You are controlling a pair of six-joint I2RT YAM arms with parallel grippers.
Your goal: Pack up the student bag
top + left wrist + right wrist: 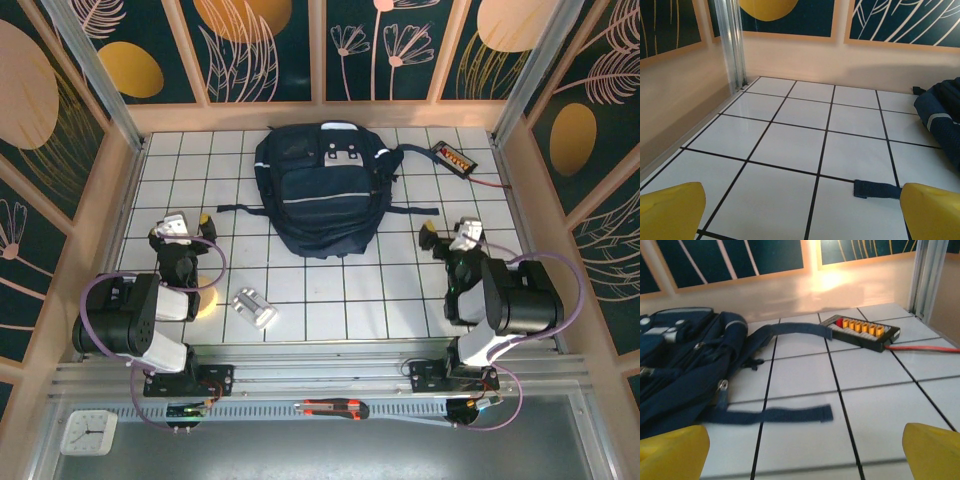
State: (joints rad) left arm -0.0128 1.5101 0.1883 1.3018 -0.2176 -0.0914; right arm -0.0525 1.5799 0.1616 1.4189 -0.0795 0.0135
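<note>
- Student bag [322, 190], by the worktop's far edge: dark navy, with a thin pale stripe across it and a grey-white patch near its top. Its loose straps [772, 415] are the same navy.
- Worktop [400, 290]: white tiles in a black grid.
- Walls [260, 45]: dark teal panels with orange-gold discs and pale line-drawn leaves, framed in peach-tan.
- Left gripper [800, 215] and right gripper [800, 452]: yellow fingertips [670, 212].
- Arms [130, 320]: black and white, with purple-grey cables [84, 305].
- Board [862, 332], far right corner: black, with a row of orange-yellow connectors and one red; its cable [925, 347] is red.
- Small object [253, 307], towards the near edge: silvery white.
- Knife [335, 408], beyond the near edge: red-orange and black.
- Clock [88, 432]: white.
</note>
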